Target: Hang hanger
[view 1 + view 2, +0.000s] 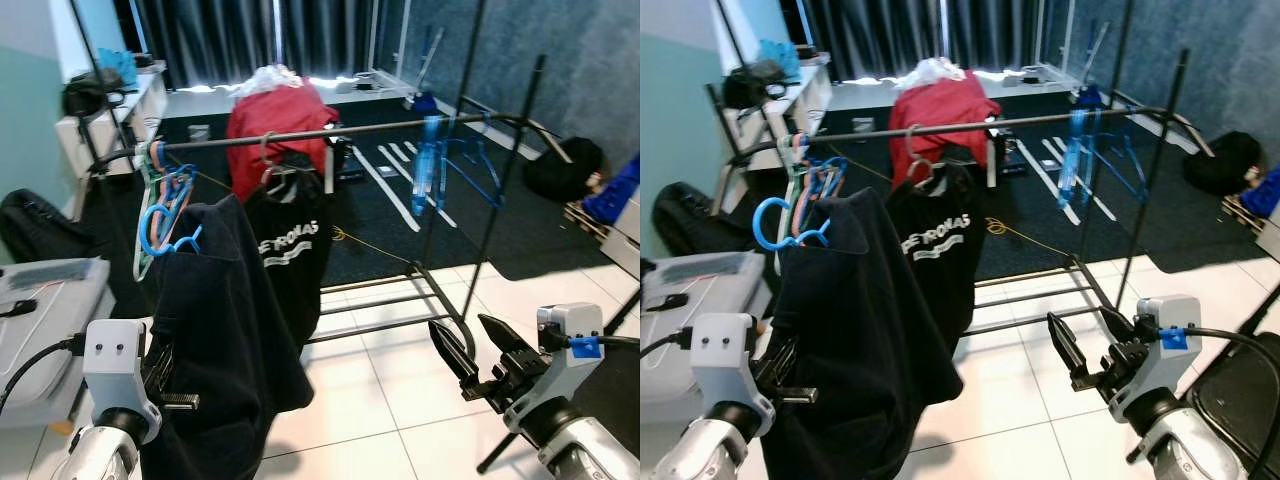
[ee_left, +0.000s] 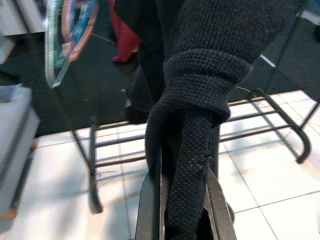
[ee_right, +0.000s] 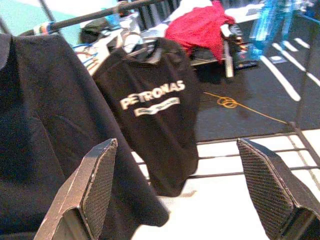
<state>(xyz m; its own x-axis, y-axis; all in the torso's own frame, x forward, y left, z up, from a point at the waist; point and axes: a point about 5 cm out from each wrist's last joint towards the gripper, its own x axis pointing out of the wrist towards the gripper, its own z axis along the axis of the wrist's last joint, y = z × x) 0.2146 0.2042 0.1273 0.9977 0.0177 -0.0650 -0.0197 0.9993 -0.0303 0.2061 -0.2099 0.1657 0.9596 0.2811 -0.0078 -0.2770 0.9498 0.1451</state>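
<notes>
Carry step: left gripper clamped on dark knit garment draped on bright blue plastic hanger, held low before black metal rail. Right gripper jaws spread, empty. Next: raise hanger hook over rail

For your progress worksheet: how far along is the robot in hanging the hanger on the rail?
Done: a black T-shirt already hangs on the rail.
In hand: the left gripper is shut on a dark garment, whose blue hanger is below the rail, not hooked on.
Left: lift that hook over the rail. The right gripper waits open.
</notes>
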